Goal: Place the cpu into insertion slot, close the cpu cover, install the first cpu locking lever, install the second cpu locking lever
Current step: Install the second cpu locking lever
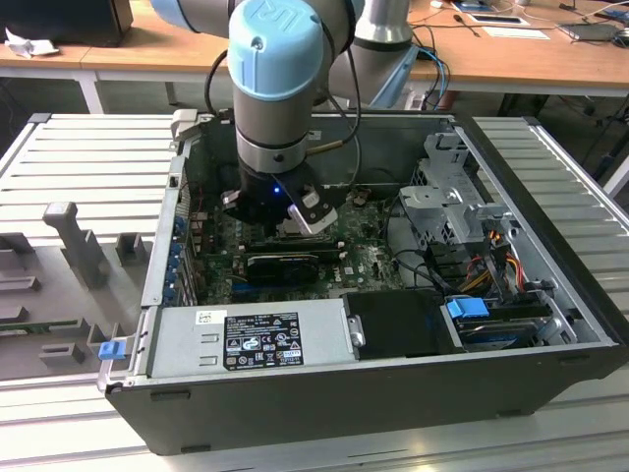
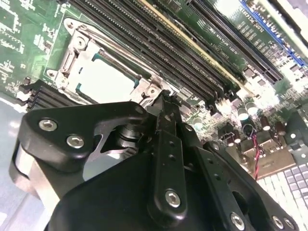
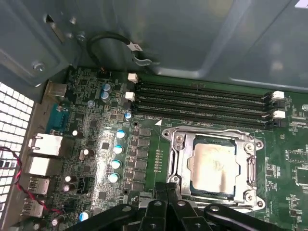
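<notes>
The end effector [image 2: 166,103] has its black fingers pressed together with nothing between them, the tips poised just at the near corner of the cpu cover [image 3: 211,137]. In the exterior view the end effector [image 1: 295,211] hangs down inside the open computer case [image 1: 324,393], low over the green motherboard [image 1: 359,261]. Directly beyond the fingertips lies one cpu [image 3: 213,165], its pale metal top showing through the square window of the one cover, which lies flat over the one insertion slot [image 3: 178,161]; the chip sits inside the socket. In the second wrist view the cpu [image 2: 103,79] appears just past the fingertips. Farther off run four long black memory slots [image 3: 202,101], side by side. Farthest from the end effector, one grey power-supply box [image 1: 251,339] lines the case wall.
</notes>
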Motion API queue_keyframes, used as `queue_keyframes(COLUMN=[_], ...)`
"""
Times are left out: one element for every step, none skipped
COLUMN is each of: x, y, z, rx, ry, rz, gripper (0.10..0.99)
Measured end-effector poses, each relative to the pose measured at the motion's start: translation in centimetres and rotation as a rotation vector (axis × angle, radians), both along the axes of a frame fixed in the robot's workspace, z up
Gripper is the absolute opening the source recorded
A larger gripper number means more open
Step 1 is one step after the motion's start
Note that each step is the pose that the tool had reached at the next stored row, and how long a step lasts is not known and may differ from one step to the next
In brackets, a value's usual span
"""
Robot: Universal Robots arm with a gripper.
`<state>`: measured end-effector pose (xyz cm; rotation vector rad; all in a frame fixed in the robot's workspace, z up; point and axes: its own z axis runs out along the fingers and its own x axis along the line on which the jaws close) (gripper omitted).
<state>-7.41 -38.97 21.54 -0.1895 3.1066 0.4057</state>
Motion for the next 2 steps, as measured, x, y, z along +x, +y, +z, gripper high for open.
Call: queue_keyframes(x=[0.0,0.0], y=[0.0,0.0], z=[0.04,0.04], rx=[0.0,0.0], ry=[-0.0001,-0.0001], rz=[0.0,0.0], gripper=[0.106,0.106])
